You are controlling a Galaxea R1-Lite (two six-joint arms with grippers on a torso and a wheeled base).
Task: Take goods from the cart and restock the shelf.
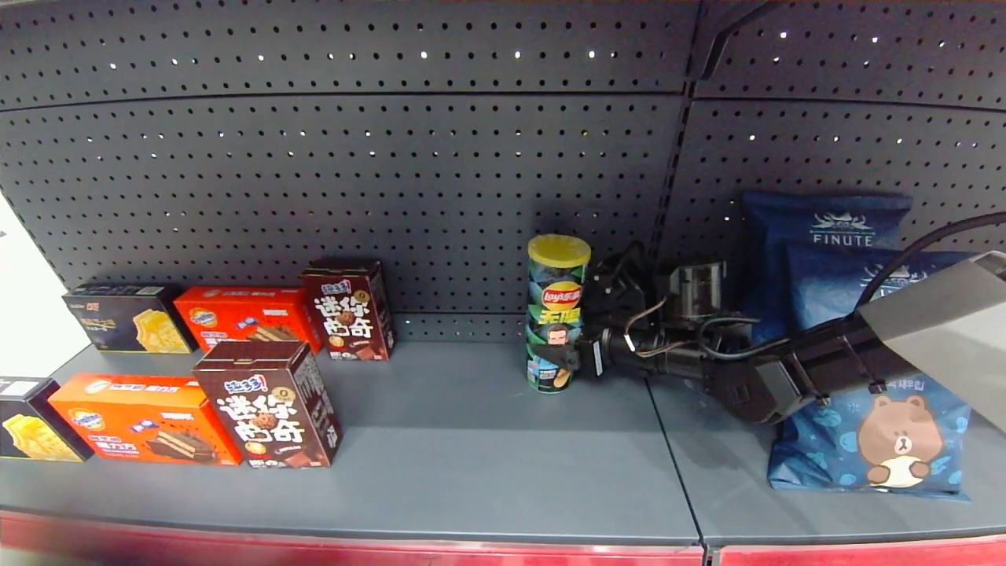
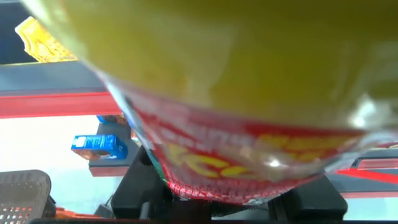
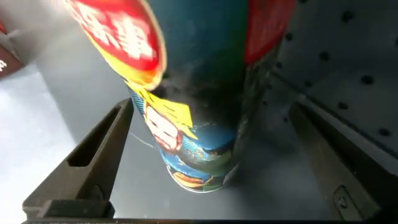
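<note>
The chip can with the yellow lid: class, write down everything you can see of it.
The chip can is a tall cylinder, seemingly cardboard, with a yellow lid and green-blue printed sides bearing a red and yellow logo and a cartoon face. It stands upright on the grey shelf, near the pegboard back. The right end effector brackets its lower half, jaws open, with a gap on each side in the right wrist view.
</note>
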